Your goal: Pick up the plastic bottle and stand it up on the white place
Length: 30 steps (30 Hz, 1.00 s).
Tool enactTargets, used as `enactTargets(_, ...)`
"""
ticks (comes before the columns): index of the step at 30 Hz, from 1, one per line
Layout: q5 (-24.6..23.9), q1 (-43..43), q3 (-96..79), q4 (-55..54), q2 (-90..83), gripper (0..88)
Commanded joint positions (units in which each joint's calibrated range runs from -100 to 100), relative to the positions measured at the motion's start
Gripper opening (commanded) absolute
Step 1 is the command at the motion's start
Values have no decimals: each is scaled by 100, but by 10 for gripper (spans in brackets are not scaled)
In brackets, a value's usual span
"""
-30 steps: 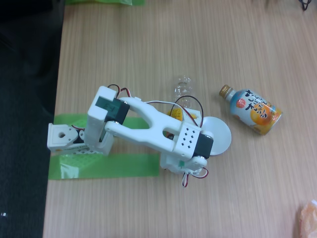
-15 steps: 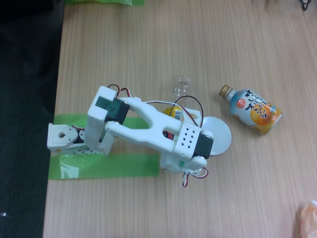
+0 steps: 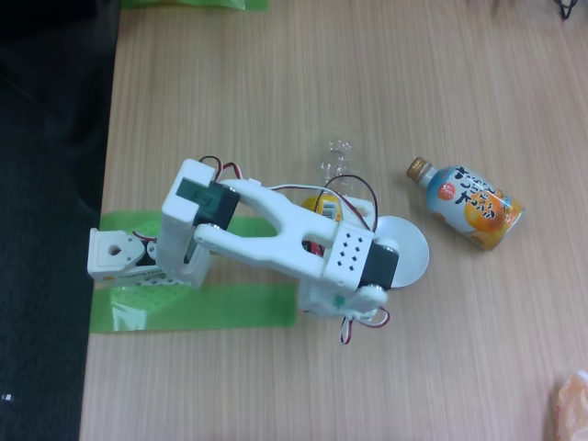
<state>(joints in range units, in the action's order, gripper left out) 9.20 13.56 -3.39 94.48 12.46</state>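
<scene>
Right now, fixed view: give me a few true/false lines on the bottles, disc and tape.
1. The blue-orange bottle lies on its side. True.
2. It rests on the white disc. False: it lies apart, to the disc's right.
3. The clear bottle stands clear of the arm. False: the arm covers much of it.
4. Green tape lies by the arm's base. True.
5. The disc is fully visible. False: the arm hides its left part.

Fixed view high overhead, facing straight down; wooden table, arm mid-frame
</scene>
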Motion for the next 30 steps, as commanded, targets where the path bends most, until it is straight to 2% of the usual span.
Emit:
enactTargets(1,17,-171,470,114,-628,72)
enactTargets(9,-20,-563,896,80,-1687,69)
enactTargets(19,-25,-512,1357,72,-3031,68)
enactTargets(30,22,-563,1339,63,-5878,70)
